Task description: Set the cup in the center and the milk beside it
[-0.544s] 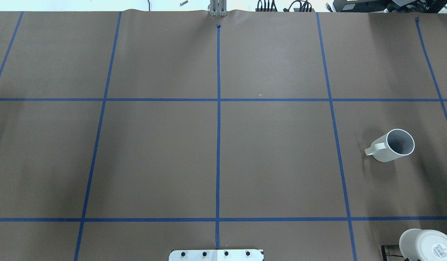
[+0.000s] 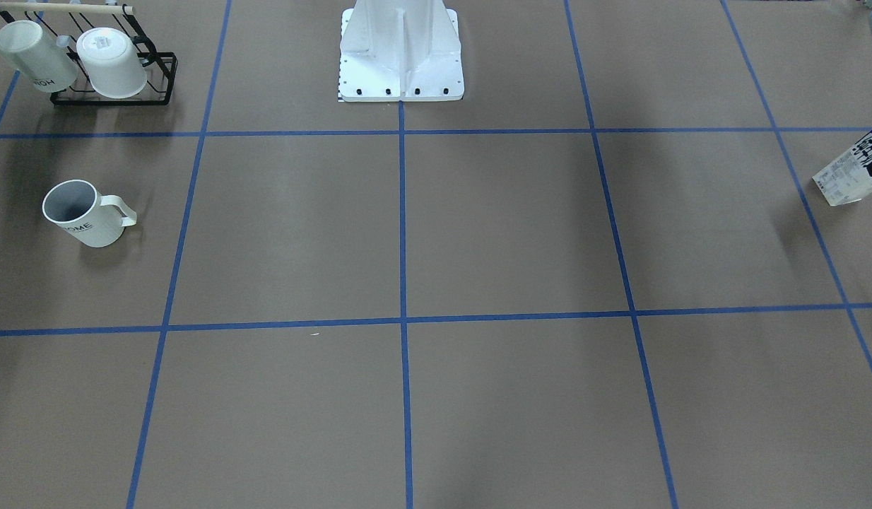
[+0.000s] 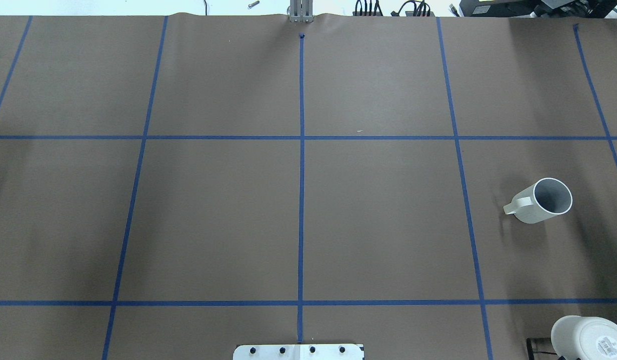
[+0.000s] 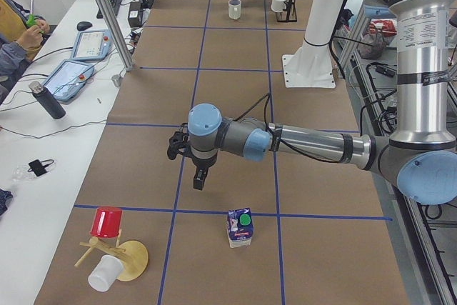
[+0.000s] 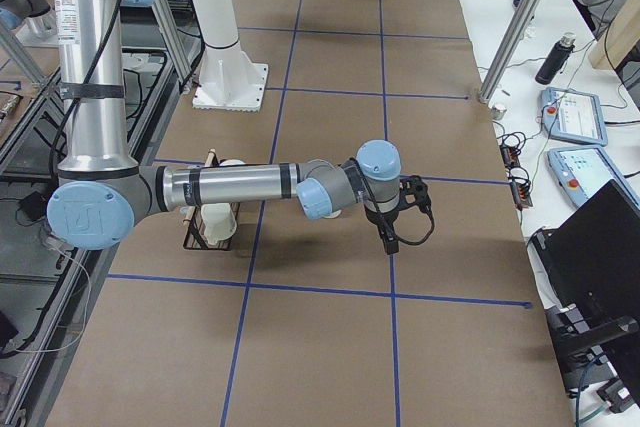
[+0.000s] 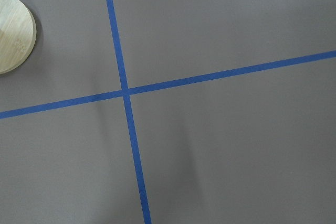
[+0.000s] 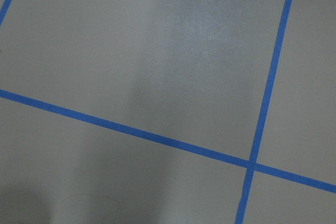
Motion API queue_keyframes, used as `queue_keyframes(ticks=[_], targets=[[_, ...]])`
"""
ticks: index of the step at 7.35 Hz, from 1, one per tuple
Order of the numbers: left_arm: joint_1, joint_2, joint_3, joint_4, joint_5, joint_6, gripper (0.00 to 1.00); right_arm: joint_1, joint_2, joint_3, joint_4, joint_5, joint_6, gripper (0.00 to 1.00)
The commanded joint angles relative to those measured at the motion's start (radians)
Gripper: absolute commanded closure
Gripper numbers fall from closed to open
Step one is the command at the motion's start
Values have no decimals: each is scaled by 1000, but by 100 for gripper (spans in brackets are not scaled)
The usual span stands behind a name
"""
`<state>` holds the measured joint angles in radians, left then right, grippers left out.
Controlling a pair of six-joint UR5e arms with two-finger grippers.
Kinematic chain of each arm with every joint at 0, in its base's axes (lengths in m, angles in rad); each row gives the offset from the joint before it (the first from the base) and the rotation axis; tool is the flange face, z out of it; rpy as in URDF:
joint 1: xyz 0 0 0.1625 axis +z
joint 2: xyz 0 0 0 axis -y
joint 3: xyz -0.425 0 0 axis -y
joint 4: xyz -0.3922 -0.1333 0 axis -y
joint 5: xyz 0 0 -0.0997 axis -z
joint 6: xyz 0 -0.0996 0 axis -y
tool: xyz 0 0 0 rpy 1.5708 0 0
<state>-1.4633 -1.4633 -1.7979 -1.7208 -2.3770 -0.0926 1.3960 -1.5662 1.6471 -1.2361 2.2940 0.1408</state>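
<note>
The left arm lies stretched low and level over the table (image 4: pixel 235 105). The left gripper (image 4: pixel 199 178) points down, near the upright milk (image 4: pixel 240 228) but clear of it. The right gripper (image 5: pixel 388 237) likewise hangs downward. Whether the jaws of either are released or clenched cannot be told. The cup (image 3: pixel 541 202) stands upright, well apart from the center (image 3: pixel 301 137).

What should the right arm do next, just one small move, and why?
Probably bring the right tool over the cup. The cup stands upright and untouched on the robot's right side, and the right wrist view shows only bare paper and tape, so the tool is not yet lined up on it.
</note>
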Motion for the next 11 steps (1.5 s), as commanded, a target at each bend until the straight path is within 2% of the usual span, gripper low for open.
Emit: queue_keyframes(ticks=[1, 4, 6, 7, 9, 11], targets=[[-5, 3, -4, 1, -11, -3, 2, -9, 0, 4, 1, 2, 2, 0], [-5, 1, -18, 3, -11, -3, 2, -12, -11, 5, 3, 7, 35, 0], [-2, 0, -17, 3, -11, -9, 2, -38, -12, 48, 10, 35, 181, 0], [-3, 0, -20, 3, -11, -13, 2, -75, -18, 75, 10, 35, 218, 0], [-2, 0, -21, 0, -13, -90, 2, -196, -34, 172, 10, 15, 432, 0], [-2, -2, -27, 0, -13, -115, 2, -300, -115, 230, 10, -23, 444, 0]])
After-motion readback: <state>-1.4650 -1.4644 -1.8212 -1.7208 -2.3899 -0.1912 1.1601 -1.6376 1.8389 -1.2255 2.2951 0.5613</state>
